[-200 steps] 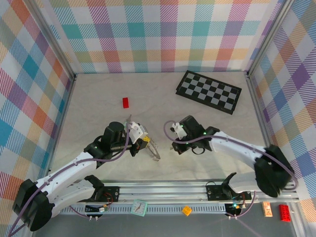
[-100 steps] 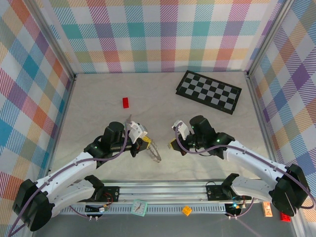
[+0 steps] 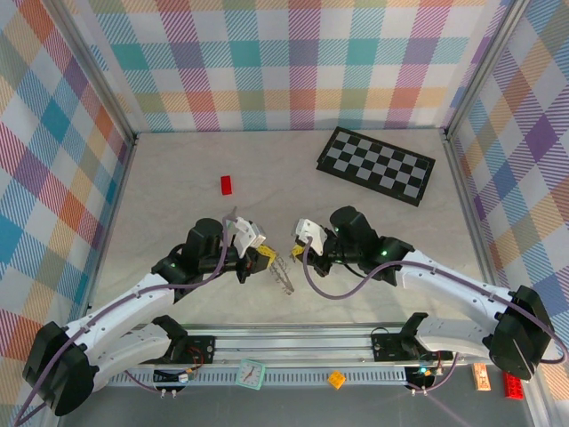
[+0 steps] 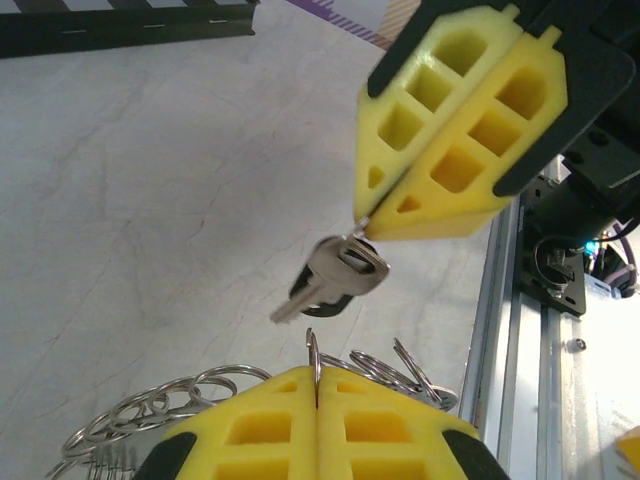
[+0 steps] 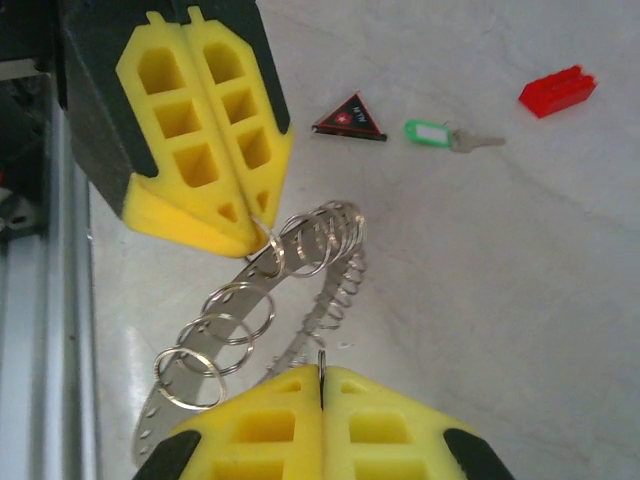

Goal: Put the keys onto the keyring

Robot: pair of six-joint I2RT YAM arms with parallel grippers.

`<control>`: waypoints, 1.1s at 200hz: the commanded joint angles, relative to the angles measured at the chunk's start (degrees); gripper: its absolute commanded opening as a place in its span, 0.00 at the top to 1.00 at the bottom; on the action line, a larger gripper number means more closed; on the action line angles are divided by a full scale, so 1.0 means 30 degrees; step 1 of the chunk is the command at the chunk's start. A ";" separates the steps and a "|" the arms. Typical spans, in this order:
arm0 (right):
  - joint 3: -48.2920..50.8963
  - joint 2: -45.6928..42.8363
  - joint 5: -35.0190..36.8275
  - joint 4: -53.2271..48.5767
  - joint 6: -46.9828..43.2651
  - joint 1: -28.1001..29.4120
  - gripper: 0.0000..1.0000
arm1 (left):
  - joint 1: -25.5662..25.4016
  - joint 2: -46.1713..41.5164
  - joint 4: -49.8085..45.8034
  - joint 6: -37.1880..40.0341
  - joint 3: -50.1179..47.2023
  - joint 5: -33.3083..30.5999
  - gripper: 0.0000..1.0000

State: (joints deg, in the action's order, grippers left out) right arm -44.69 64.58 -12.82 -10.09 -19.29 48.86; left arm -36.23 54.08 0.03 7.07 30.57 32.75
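My left gripper (image 3: 264, 256) (image 4: 317, 375) is shut on one ring of the keyring (image 4: 205, 385) (image 5: 300, 250), a silver band hung with several wire rings, held well above the table. My right gripper (image 3: 298, 251) (image 5: 321, 372) faces it at close range and is shut on the thin metal top of the black key (image 4: 335, 280), which dangles from its fingertips (image 4: 400, 205) just above the left jaws. The light green key (image 5: 430, 132) lies flat on the table beyond the right gripper's fingers.
A small red brick (image 3: 227, 184) (image 5: 557, 90) lies at the left middle of the table. The chequered board (image 3: 377, 165) lies at the back right. A black and red triangular tag (image 5: 350, 118) rests beside the green key. The aluminium rail (image 4: 505, 330) runs along the near edge.
My right gripper has swung left with the black key until it nearly meets the left gripper. The left gripper has stayed put with the keyring.
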 commanded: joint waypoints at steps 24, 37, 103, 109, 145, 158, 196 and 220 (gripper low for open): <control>-0.0961 -0.0063 0.0603 -0.0612 -0.3408 0.0672 1.00 | -0.0053 0.0978 0.0547 0.0173 0.0749 0.2144 1.00; -0.1228 -0.0189 0.0346 -0.1535 -0.3837 0.0679 1.00 | -0.0044 0.1407 0.0514 0.0433 0.0907 0.2533 1.00; -0.0734 -0.0528 -0.0442 -0.2209 -0.6617 0.0815 1.00 | -0.0256 0.3156 0.0488 0.1928 0.1405 0.3281 1.00; -0.0687 -0.0466 -0.0267 -0.2180 -0.6838 0.0887 1.00 | -0.0312 0.3225 0.0431 0.2129 0.1412 0.3314 1.00; -0.0424 -0.0315 -0.0084 -0.1553 -0.7279 0.1115 1.00 | -0.0490 0.3457 0.0214 0.2842 0.1559 0.3604 1.00; -0.0353 -0.0263 -0.0034 -0.1365 -0.7380 0.1185 1.00 | -0.0549 0.3464 0.0250 0.3026 0.1537 0.3701 1.00; -0.0310 -0.0080 0.0912 -0.1033 -0.7858 0.1565 1.00 | -0.0754 0.3360 0.0022 0.3766 0.1530 0.3840 1.00; -0.0273 0.0059 0.1407 -0.1189 -0.8402 0.1862 1.00 | -0.0939 0.3198 -0.0208 0.4577 0.1471 0.3778 1.00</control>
State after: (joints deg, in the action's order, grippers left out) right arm -46.46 64.16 -10.13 -15.00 -41.60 53.41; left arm -38.02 64.40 0.10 16.75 33.69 42.15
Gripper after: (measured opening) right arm 0.046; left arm 0.043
